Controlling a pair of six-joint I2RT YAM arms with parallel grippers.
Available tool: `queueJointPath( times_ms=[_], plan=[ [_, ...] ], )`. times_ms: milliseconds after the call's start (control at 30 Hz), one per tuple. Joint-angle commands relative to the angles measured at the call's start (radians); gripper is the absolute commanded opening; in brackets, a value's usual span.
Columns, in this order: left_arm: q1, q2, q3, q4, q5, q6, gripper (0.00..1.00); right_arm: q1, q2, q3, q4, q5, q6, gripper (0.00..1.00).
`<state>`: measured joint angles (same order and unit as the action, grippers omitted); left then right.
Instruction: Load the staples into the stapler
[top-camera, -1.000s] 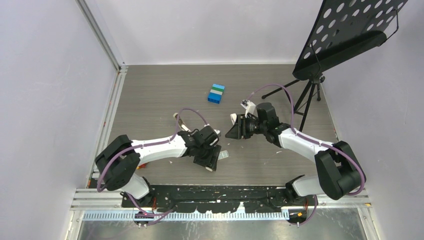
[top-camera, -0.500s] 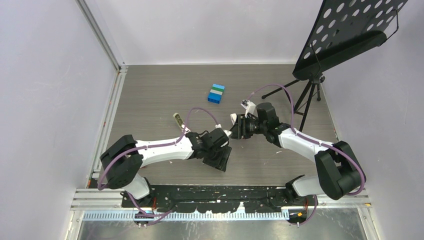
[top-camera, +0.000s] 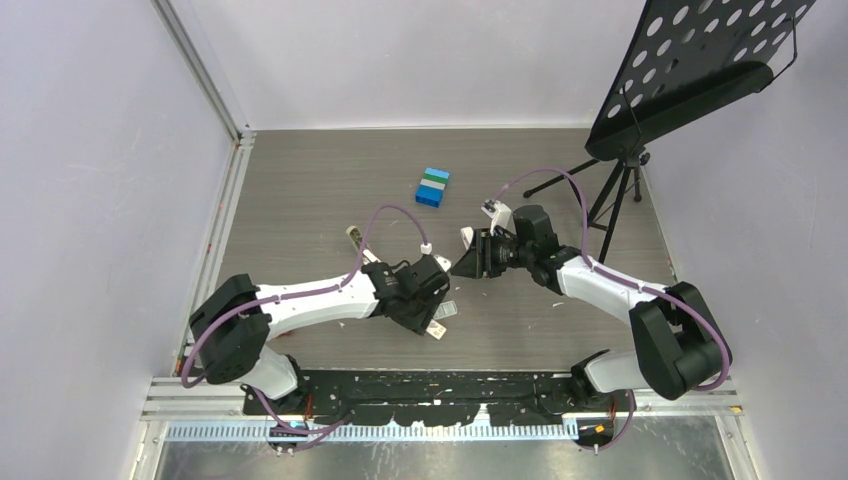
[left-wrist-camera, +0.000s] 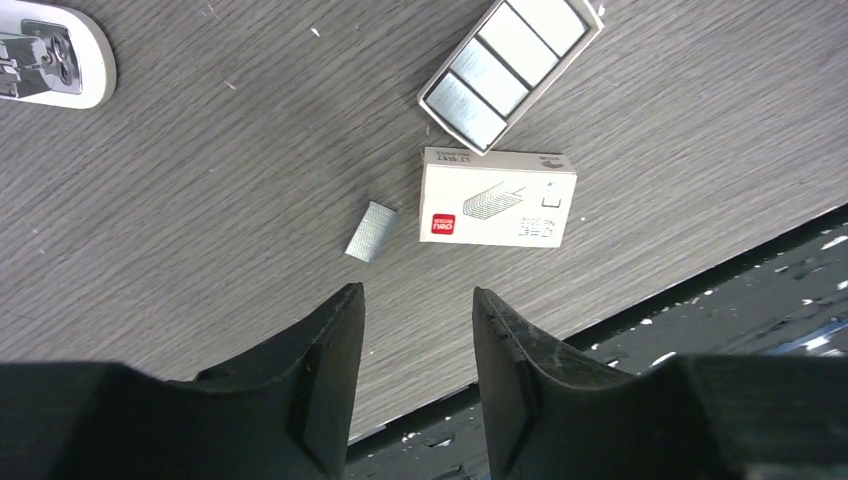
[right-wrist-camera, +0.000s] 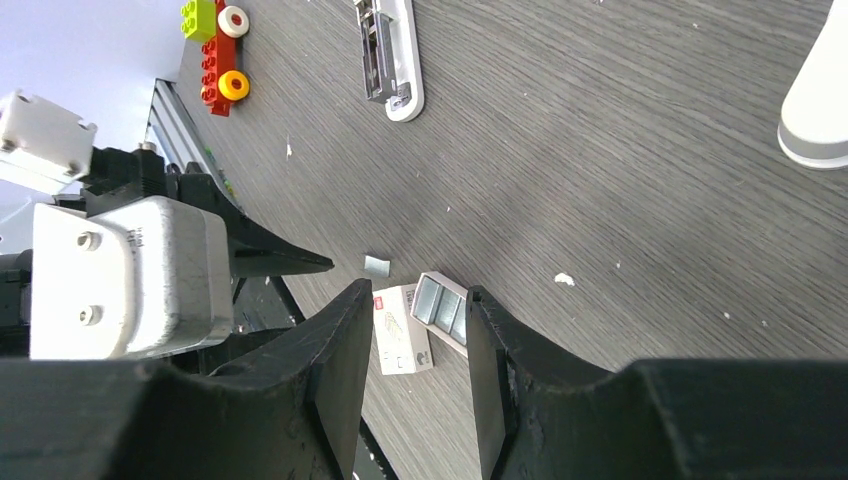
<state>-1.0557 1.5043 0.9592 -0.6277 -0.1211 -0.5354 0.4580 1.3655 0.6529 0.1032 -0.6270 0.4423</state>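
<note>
The stapler (right-wrist-camera: 388, 55) lies open on the table with its silver channel showing; in the top view it (top-camera: 353, 238) is behind the left arm. The white staples box (left-wrist-camera: 497, 197) with a red mark lies empty beside its tray (left-wrist-camera: 510, 65), which holds silvery staple strips. One loose staple strip (left-wrist-camera: 371, 231) lies just left of the box. My left gripper (left-wrist-camera: 415, 300) is open and empty, just short of the loose strip and box. My right gripper (right-wrist-camera: 415, 295) is open and empty, hovering behind the box (right-wrist-camera: 400, 328) and tray (right-wrist-camera: 440, 305).
A stack of blue blocks (top-camera: 432, 187) sits at the back middle. A music stand (top-camera: 690, 70) rises at the back right. A red-yellow toy brick (right-wrist-camera: 215, 50) lies by the left rail. A stubby white object (right-wrist-camera: 815, 100) stands near the right gripper. The table's front edge (left-wrist-camera: 700, 270) is close.
My left gripper swung right over the staples, then drew back left. The white box now lies right next to its tray near the front edge. The right arm has barely moved.
</note>
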Motion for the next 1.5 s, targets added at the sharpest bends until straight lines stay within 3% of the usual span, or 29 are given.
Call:
queueJointPath(
  times_ms=[0, 600, 1467],
  plan=[
    [0.015, 0.023, 0.008, -0.022, -0.013, 0.055, 0.45, 0.001, -0.037, 0.029, 0.015, 0.004, -0.019, 0.44],
    [0.072, 0.129, 0.012, 0.017, 0.074, 0.119, 0.41, 0.001, -0.046, 0.028, 0.006, 0.009, -0.026, 0.44],
    [0.091, 0.139, -0.019, 0.048, 0.047, 0.108, 0.28, 0.001, -0.043, 0.029, 0.006, 0.005, -0.027, 0.44]
  ],
)
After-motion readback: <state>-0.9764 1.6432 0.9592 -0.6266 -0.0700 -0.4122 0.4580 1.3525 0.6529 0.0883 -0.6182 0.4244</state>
